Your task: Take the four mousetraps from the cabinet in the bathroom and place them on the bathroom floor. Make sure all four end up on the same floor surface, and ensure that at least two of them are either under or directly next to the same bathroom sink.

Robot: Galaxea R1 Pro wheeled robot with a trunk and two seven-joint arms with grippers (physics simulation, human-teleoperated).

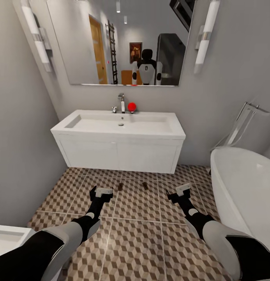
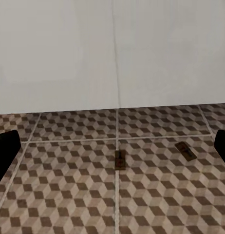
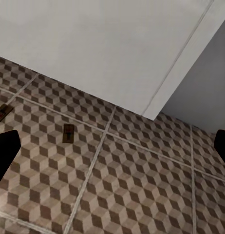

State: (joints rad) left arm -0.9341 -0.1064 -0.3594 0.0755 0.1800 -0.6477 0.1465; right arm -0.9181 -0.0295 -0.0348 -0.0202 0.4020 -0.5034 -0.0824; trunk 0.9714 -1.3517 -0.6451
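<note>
Two mousetraps lie flat on the bathroom floor, just in front of the white vanity under the sink and near each other. The left hand and right hand hover low over the tiles, both apparently open and empty.

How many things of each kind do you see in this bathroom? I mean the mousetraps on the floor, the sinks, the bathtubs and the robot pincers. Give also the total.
Mousetraps on the tiled floor: 2
Sinks: 2
Bathtubs: 1
Robot pincers: 2, left pincer and right pincer
Total: 7
</note>
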